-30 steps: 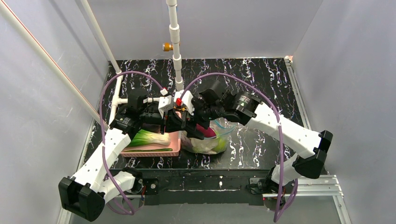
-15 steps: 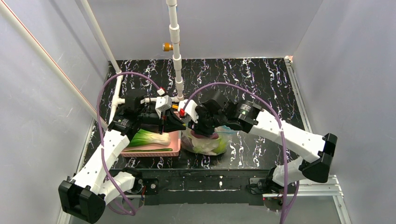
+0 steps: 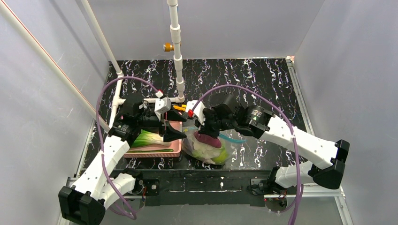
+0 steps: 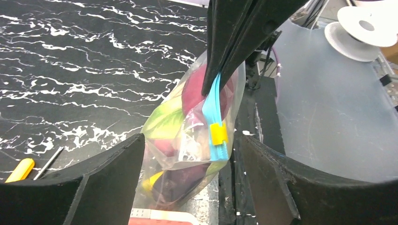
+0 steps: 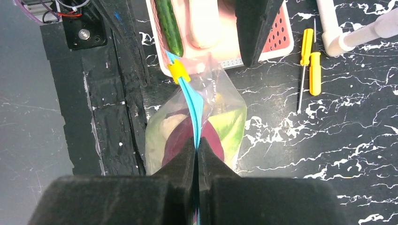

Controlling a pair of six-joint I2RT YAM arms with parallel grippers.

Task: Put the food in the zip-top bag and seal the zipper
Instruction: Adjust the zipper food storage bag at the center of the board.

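Teal zipper (image 5: 189, 99), pinched in the right claw (image 5: 197, 144), runs lengthwise toward the spread left claw (image 4: 190, 143).

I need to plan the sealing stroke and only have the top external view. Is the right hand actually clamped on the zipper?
Observer: Yes. The right wrist view shows the right hand shut on the teal zipper.
Operator: Where is the slider?
Observer: The yellow slider sits further along the strip, away from that hand, by the pink basket's corner.
Operator: And the left hand?
Observer: Its wrist view shows the left hand open, fingers wide on either side of the hanging zip-top bag.
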